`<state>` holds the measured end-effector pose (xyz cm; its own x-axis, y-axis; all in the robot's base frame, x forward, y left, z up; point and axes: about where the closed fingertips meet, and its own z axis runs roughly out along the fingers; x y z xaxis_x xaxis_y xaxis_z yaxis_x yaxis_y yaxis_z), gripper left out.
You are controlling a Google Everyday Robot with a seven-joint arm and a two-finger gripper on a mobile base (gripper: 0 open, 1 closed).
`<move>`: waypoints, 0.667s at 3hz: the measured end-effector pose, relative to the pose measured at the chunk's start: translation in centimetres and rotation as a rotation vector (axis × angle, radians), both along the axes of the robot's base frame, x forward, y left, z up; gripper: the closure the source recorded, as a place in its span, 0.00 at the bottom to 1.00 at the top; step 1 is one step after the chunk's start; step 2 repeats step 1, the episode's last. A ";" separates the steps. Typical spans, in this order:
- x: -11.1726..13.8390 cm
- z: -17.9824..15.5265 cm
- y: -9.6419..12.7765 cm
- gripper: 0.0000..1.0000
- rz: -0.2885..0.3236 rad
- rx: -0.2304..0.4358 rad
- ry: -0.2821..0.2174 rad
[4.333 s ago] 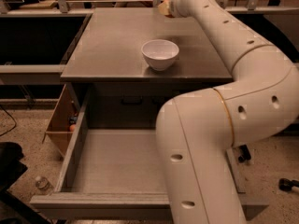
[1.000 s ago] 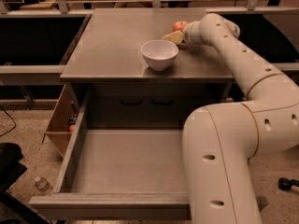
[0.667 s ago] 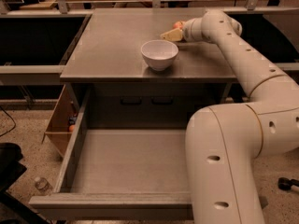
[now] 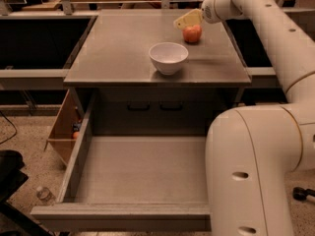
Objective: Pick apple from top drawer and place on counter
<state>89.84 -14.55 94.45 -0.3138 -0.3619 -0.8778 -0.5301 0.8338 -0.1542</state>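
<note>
The apple, small and red, stands free on the counter at its far right, behind the white bowl. My gripper hangs just above and slightly left of the apple, open and holding nothing, with its pale yellow fingers apart from the fruit. The top drawer is pulled fully out below the counter; its flat grey floor is bare.
A white bowl sits on the counter near its front edge. A grey drawer front with two dark handles lies behind the open drawer. My arm's big white links cover the drawer's right side. A wooden crate and a bottle are at the floor left.
My gripper was down at the apple beside the bowl; it has let go and moved back. The apple now stands alone on the counter.
</note>
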 end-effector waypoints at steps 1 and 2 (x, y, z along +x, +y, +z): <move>-4.8 3.6 -1.3 0.00 0.024 -0.123 0.047; -4.8 3.6 -1.3 0.00 0.024 -0.123 0.047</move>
